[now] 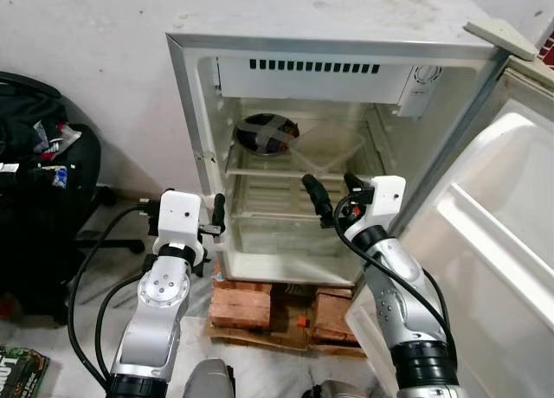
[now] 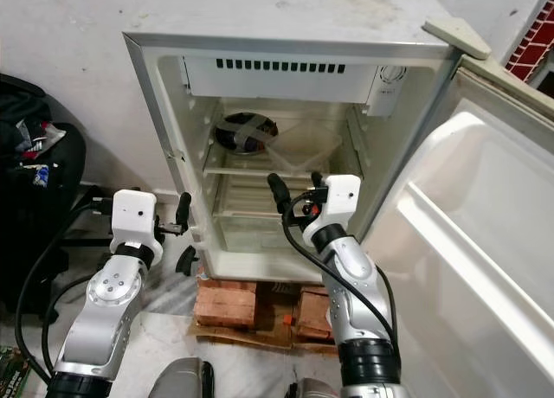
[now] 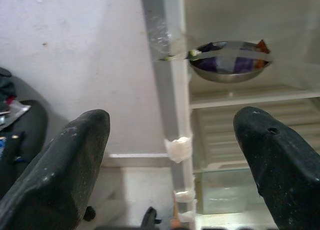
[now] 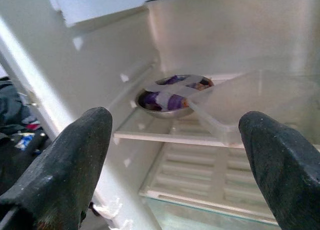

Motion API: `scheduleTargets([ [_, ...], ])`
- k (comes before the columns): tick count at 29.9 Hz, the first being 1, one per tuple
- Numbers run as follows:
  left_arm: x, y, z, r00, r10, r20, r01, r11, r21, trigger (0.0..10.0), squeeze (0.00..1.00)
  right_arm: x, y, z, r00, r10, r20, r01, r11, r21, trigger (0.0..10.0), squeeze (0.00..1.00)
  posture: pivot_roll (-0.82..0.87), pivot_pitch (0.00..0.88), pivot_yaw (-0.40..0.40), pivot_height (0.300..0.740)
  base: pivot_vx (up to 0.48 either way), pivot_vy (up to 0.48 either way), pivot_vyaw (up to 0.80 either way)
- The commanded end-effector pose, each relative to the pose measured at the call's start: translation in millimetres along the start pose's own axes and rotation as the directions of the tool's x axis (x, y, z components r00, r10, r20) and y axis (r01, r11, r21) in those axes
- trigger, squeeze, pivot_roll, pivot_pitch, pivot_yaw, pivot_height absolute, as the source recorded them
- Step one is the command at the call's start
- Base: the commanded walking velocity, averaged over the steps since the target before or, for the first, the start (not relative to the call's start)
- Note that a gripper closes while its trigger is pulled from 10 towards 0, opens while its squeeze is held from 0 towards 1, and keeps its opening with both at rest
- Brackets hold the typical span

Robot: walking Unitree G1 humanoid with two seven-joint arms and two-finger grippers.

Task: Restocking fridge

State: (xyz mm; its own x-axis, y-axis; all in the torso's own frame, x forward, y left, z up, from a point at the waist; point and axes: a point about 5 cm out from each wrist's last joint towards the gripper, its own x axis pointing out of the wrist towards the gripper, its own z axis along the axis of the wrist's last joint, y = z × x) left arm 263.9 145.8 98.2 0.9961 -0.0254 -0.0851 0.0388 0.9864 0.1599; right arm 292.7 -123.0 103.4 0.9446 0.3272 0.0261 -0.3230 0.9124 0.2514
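Fridge [image 1: 346, 48] liner: glossy white plastic; bowl [image 3: 229, 65] shiny metal, taped; container [image 4: 260, 102] clear plastic; bricks [image 1: 242, 307] rough.

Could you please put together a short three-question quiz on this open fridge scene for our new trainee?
1. True or false: the metal bowl sits on the fridge's upper shelf.
2. What lies beside the bowl on that shelf: (a) a clear plastic container, (b) a milk carton, (c) a green bottle?
3. How do the jaws of the right gripper stand?

Key
1. True; strips of tape cross its top.
2. (a).
3. Open, holding nothing, at the fridge opening. The left gripper is open too, by the fridge's left edge.
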Motion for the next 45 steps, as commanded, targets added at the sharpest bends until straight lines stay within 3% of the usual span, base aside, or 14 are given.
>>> scheduleTargets([
  [1,-1.3,4.7,-3,1.0,0.018,-0.004,-0.018,1.0,0.002,10.0,0.0,1.0,-2.5,7,1.0,-0.017,0.018,0.017,1.0,-0.017,10.0,0.0,0.13,0.036,-0.024,0.74,-0.251,0.0,0.0],
  [37,-4.1,4.8,-13,0.998,0.027,-0.05,-0.027,1.0,0.005,10.0,0.0,-7.2,-7.8,-2,0.996,-0.089,-0.033,0.088,0.996,-0.023,10.0,0.0,0.12,0.088,-0.014,0.74,-0.267,0.0,0.0],
  [45,3.2,2.7,-9,0.999,0.02,-0.034,-0.019,1.0,0.012,10.0,0.0,6.5,0.6,6,0.998,-0.063,-0.004,0.063,0.998,-0.023,10.0,0.0,0.12,0.086,-0.008,0.74,-0.337,0.0,0.0],
])
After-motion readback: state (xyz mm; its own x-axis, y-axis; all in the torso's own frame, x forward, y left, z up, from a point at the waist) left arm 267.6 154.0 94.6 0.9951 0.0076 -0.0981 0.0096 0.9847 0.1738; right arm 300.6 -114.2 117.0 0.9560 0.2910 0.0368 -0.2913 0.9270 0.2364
